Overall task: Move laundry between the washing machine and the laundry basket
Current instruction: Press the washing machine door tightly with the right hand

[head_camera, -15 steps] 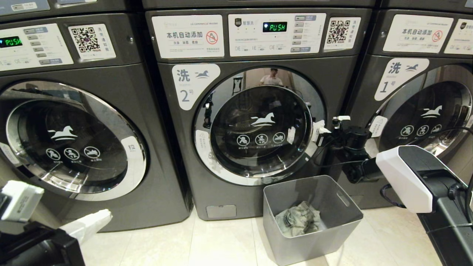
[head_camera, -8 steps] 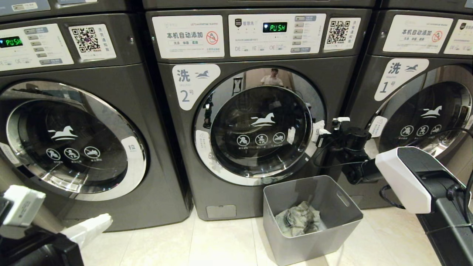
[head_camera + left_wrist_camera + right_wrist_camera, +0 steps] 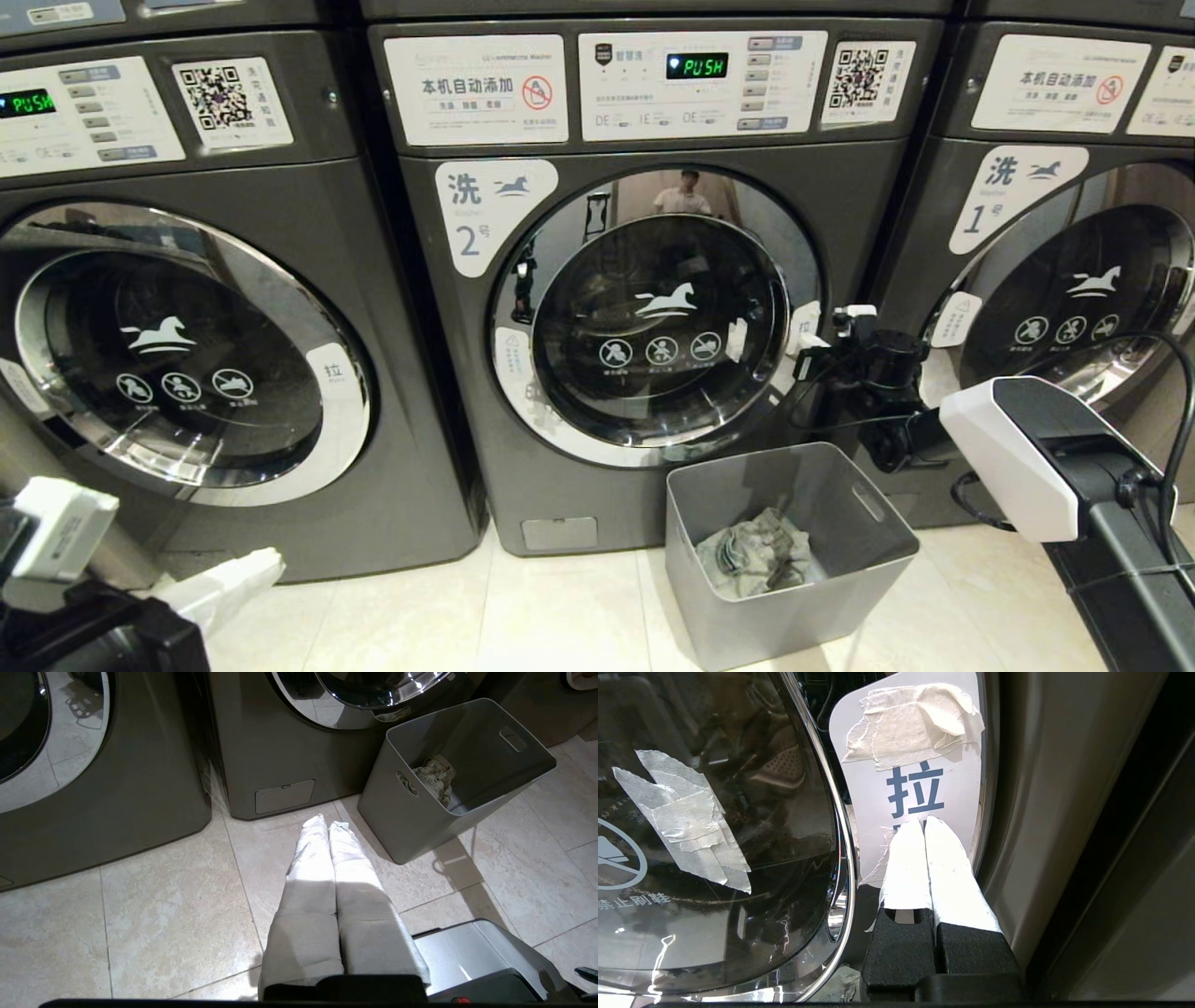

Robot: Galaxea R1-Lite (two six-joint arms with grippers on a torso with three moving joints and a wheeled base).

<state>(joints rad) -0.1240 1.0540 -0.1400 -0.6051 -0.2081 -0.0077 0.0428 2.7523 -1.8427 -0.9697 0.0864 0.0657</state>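
Door [image 3: 658, 317] of the washing machine [image 3: 644, 280] marked 2 is closed, and the right claw [image 3: 810, 336] stands at its right-hand rim, both fingers pressed together and gripping nothing. In the right wrist view we see the paired fingertips [image 3: 924, 826] at the lower edge of the white pull tab [image 3: 920, 770], which carries a patch of tape; whether they touch it we cannot tell. Compared with the head view a second ago, we find the right claw a shade closer to the door rim, while the door, the laundry basket [image 3: 878, 551] and the laundry [image 3: 752, 555] have not moved. We read this as the approach to the door handle: the door must be opened before anything can pass between drum and basket, and no such transfer is under way. The laundry lies crumpled on the floor of the basket, which stands on the tiled floor [image 3: 560, 607] just in front of the machine, below the door and right of centre. The left claw [image 3: 327, 828] hangs low at the left, also closed and empty, pointing at the floor near the basket.
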